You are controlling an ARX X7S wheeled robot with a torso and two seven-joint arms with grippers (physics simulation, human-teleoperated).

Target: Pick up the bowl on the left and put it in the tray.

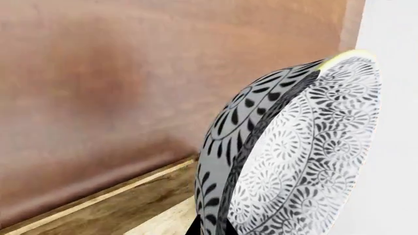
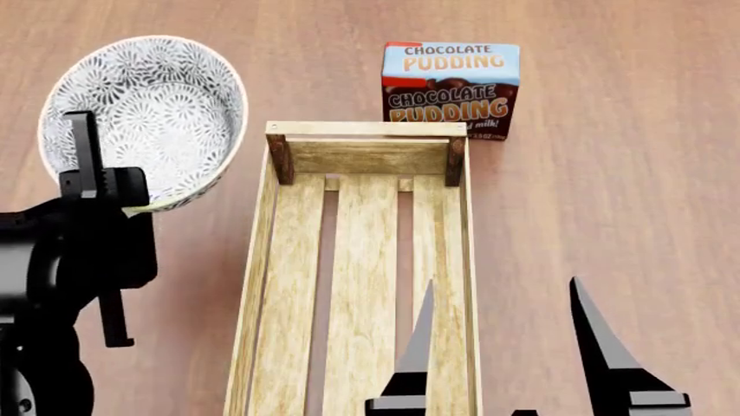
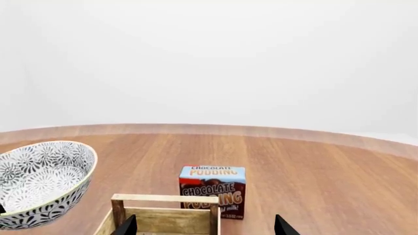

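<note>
Left hand (image 2: 99,186) at the left edge of the head view, clamped on the near rim of the bowl (image 2: 145,117); one dark finger (image 2: 83,143) lying across the patterned inside. Bowl tilted, mouth turned toward the camera and to the right, in the upper left of the head frame, just left of the tray's far left corner, outside it. Whether lifted clear of the bench (image 2: 625,199) or resting on it, cannot tell from the head view; in the right wrist view, bowl (image 3: 42,183) at lower left, tipped, apparently above the wood surface. In the left wrist view, bowl (image 1: 294,152) filling the lower right, seen edge-on, with a piece of tray wood (image 1: 117,208) at the bottom.

Tray (image 2: 364,286) running down the centre of the head frame, slatted bottom bare. Pudding box (image 2: 451,89) upright at upper centre, just beyond the tray's far end rail, not touching it.

Right hand (image 2: 503,347) at the lower right of the head frame, fingers spread apart and holding nothing, left finger over the tray's right side, right finger over the bench beside it.
</note>
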